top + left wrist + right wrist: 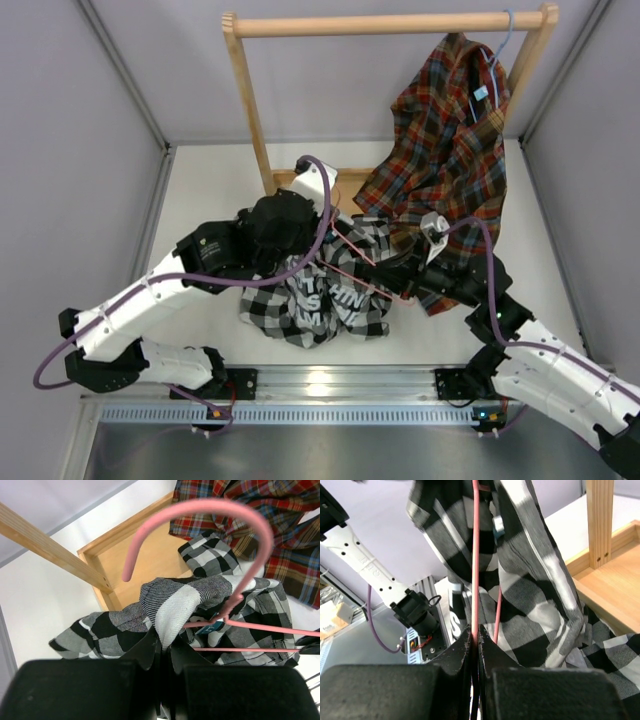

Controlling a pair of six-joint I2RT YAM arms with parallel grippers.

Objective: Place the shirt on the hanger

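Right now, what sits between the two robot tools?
The checked shirt and pink hanger stretch between the left tool and right tool; each grips one. Top view shows it.

The checked shirt (318, 300) lies bunched mid-table, toward the near edge, with the pink hanger (368, 268) slanting across its right part. The left gripper (296, 245) covers its far side, and the right gripper (394, 279) is at its right. A wooden rack (250, 110) lines the far edge, with a plaid shirt (450, 150) hanging near the far right corner.

hanger (267, 545) shoulders cut off at edge, partly hidden inside shirt (180, 605)
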